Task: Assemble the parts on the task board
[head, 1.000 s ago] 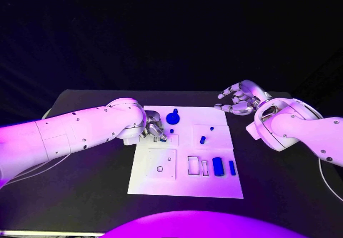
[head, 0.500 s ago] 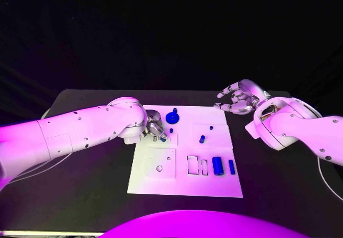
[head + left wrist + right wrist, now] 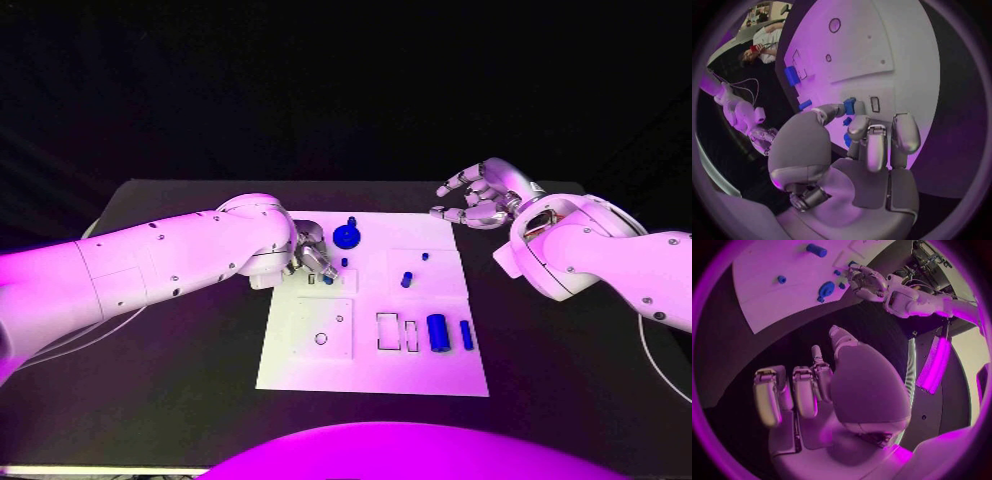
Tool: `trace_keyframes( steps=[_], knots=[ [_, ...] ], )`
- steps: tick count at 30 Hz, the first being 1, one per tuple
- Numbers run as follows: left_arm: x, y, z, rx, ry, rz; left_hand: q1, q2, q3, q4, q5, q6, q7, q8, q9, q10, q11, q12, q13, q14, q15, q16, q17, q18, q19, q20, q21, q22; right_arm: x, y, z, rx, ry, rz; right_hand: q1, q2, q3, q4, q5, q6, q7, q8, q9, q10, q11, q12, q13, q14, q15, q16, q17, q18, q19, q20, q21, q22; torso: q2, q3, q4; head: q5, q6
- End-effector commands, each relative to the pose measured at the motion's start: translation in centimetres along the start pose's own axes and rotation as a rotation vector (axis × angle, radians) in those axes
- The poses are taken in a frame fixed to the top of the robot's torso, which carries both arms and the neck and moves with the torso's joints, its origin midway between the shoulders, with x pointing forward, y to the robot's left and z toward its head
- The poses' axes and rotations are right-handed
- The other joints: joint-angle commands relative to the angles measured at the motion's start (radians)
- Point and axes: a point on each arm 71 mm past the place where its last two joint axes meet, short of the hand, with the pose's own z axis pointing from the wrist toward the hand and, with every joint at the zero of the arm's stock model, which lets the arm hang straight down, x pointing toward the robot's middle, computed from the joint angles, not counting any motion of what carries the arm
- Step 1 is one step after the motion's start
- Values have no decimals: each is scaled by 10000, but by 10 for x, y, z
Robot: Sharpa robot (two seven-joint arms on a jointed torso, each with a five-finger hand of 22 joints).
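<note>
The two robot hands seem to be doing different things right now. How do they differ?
The left hand is down on the task board, fingers pinching a small blue part; the right hand hangs over bare black table beyond the board's far right corner.

The left hand's fingers close around the part; the right hand's are loosely curled, apart, holding nothing.

Both are silver, many-fingered hands on white arms.
</note>
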Motion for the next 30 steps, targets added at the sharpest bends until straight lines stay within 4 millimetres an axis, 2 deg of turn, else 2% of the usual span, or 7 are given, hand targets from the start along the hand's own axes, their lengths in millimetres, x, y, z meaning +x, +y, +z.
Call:
trace_keyframes(
  steps=[1, 7, 10, 26, 28, 29, 30],
  knots=[
    [8, -4, 2, 162, 437, 52, -206, 34, 1270, -1516, -100, 89, -225, 33, 15, 69, -17, 6, 2, 850, -70, 31, 1837, -81, 56, -50, -41, -6, 1, 1, 0, -85, 105, -70, -15, -20, 72, 13, 41, 94, -4, 68, 3, -92, 6, -37, 1282, 966, -66, -29, 2239, -87, 946, -53, -63, 2512, 1, 0, 9, -17, -15],
    [7, -3, 2, 162, 418, 35, -596, -66, 49, -957, -246, 190, -304, -80, -30, 52, -69, 3, 78, 853, -112, 38, 1857, -88, 80, -91, -94, -16, 1, 0, 0, -80, 97, -70, -15, -20, 72, 13, 41, 94, -4, 68, 3, -92, 6, -37, 1282, 966, -66, -29, 2239, -87, 946, -53, -63, 2512, -5, -3, 11, -23, -24],
    [7, -3, 2, 153, 397, 19, -661, -90, -323, -748, -262, 239, -306, -132, -61, 37, -72, -8, 88, 853, -117, 39, 1859, -88, 87, -101, -108, -20, 1, 0, 0, -79, 94, -70, -26, -27, 76, 15, 40, 92, -4, 68, 2, -99, 5, -47, 1273, 963, -67, -35, 2227, -86, 943, -54, -71, 2508, -11, -2, 7, -28, -25],
    [5, 1, 3, 72, 289, -14, -753, -170, -1288, -101, -382, 360, -306, -246, -123, 34, -68, -1, 165, 863, -115, 54, 1900, -89, 100, -104, -140, -28, 1, 0, 0, -72, 66, -67, -108, -54, 73, 29, -30, 80, -4, 70, -2, -145, 6, -110, 1222, 951, -69, -58, 2180, -73, 921, -57, -122, 2481, -14, -2, 6, -38, 6],
    [4, 2, 3, 49, 265, 21, -750, -179, -1436, 8, -489, 380, -309, -257, -127, 51, -68, 21, 206, 868, -115, 61, 1917, -90, 104, -103, -143, -26, 1, 0, 0, -74, 54, -65, -138, -59, 73, 29, -82, 77, -5, 72, -3, -158, 5, -130, 1207, 949, -70, -63, 2171, -69, 913, -58, -142, 2470, -13, -1, 10, -25, 19],
    [4, 2, 3, 34, 248, 47, -706, -156, -1557, 102, -717, 398, -314, -266, -131, 58, -75, 29, 225, 871, -116, 66, 1929, -89, 103, -103, -149, -32, 1, -1, 0, -76, 45, -63, -151, -62, 73, 28, -106, 77, -6, 74, -4, -161, 5, -136, 1202, 947, -70, -68, 2161, -66, 909, -59, -151, 2465, -13, -5, 7, -22, 23],
    [3, 3, 3, 12, 223, 76, -650, -133, -1700, 220, -1102, 415, -316, -278, -135, 71, -77, 47, 262, 880, -116, 80, 1962, -90, 109, -104, -151, -27, 1, -1, 0, -78, 37, -61, -162, -65, 74, 26, -134, 76, -8, 76, -4, -191, 4, -175, 1170, 933, -71, -94, 2105, -50, 880, -59, -217, 2429, -14, -7, 6, -19, 30]
  ],
)
